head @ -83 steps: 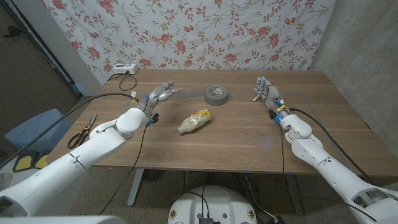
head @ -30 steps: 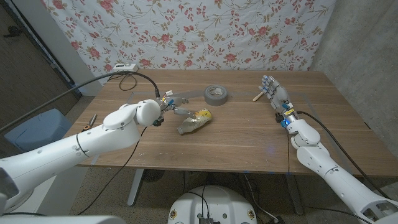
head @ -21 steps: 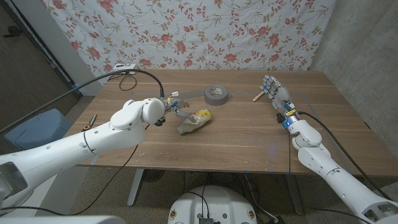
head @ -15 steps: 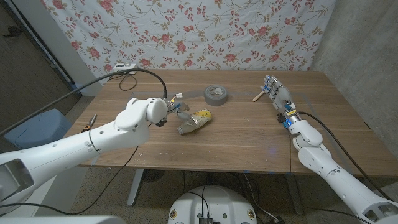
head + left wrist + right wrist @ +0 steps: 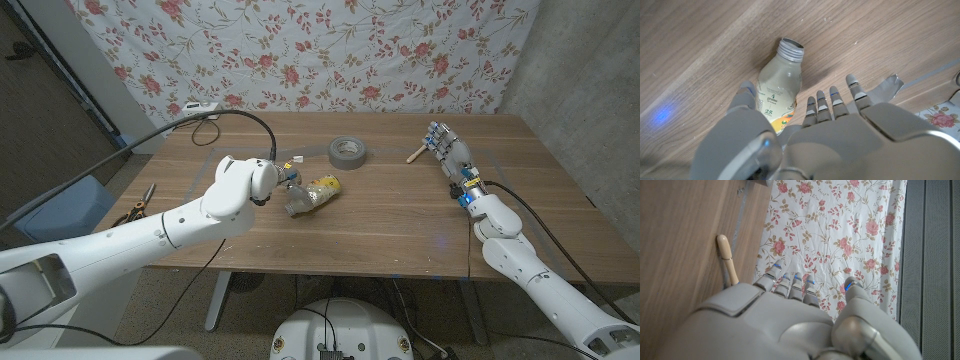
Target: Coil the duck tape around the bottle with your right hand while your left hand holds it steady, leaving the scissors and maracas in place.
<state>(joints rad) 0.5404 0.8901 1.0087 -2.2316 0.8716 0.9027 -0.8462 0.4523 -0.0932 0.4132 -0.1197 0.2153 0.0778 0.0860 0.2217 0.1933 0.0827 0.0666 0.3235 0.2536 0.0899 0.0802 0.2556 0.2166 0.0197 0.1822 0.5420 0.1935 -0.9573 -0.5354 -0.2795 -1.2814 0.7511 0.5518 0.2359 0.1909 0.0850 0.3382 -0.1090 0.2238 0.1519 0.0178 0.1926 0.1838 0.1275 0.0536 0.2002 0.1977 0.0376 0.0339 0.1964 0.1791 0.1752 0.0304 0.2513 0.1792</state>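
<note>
From the head view, the bottle (image 5: 311,195) lies on its side near the middle of the wooden surface (image 5: 380,215), neck toward the robot's left. The left hand (image 5: 285,177) sits right at that neck end, largely hidden behind its own wrist, so whether the fingers actually touch the bottle cannot be told here. The roll of duck tape (image 5: 347,151) lies flat farther back, apart from the bottle. At the far right the right hand (image 5: 447,148) stands on its edge with fingers straight and apart, holding nothing; just beside its fingertips a wooden maraca handle (image 5: 415,153) pokes out. The scissors (image 5: 133,211) lie at the surface's left edge, partly covered by the left arm.

In the left wrist view, the left hand (image 5: 810,125) hovers over the bottle (image 5: 777,90) — fingers extended and spread, thumb on one side of the body, the others on the other side, not closed around it. The bottle has no cap and carries a printed label.

In the right wrist view, the right hand (image 5: 790,305) is open with fingers straight, empty — the maraca handle (image 5: 727,257) lies on the wood to the left of the hand, clear of the floral cloth (image 5: 840,230).
</note>
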